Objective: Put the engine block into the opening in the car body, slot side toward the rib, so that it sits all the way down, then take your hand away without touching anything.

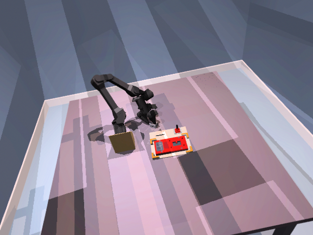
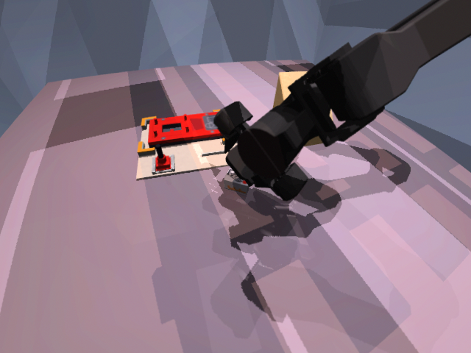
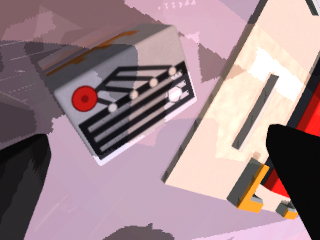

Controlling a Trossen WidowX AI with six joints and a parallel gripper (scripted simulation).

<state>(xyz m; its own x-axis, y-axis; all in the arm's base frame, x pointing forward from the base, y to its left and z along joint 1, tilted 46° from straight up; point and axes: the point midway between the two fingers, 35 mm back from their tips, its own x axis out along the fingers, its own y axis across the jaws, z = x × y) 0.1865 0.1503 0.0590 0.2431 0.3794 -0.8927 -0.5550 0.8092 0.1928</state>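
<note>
The engine block (image 1: 153, 125) (image 2: 235, 186) (image 3: 135, 95) is a grey block beside the board, with a red disc, black stripes and pale dots on its top. It lies turned at an angle in the wrist view. My gripper (image 3: 159, 140) is open above the block, with nothing between its fingers. The fingertips are wide apart at the lower left and lower right of the wrist view; the arm hides them in the exterior view. The red car body (image 1: 165, 147) (image 2: 194, 123) (image 3: 314, 111) lies flat on the board, its rectangular opening (image 1: 176, 143) (image 2: 171, 127) empty.
The cream board (image 1: 169, 131) (image 2: 184, 161) (image 3: 207, 137) has orange corner brackets around the car body. A red piece with a black upright knob (image 1: 177, 129) (image 2: 163, 162) stands on the board. A tan box (image 1: 122, 142) (image 2: 282, 93) stands near the arm's base.
</note>
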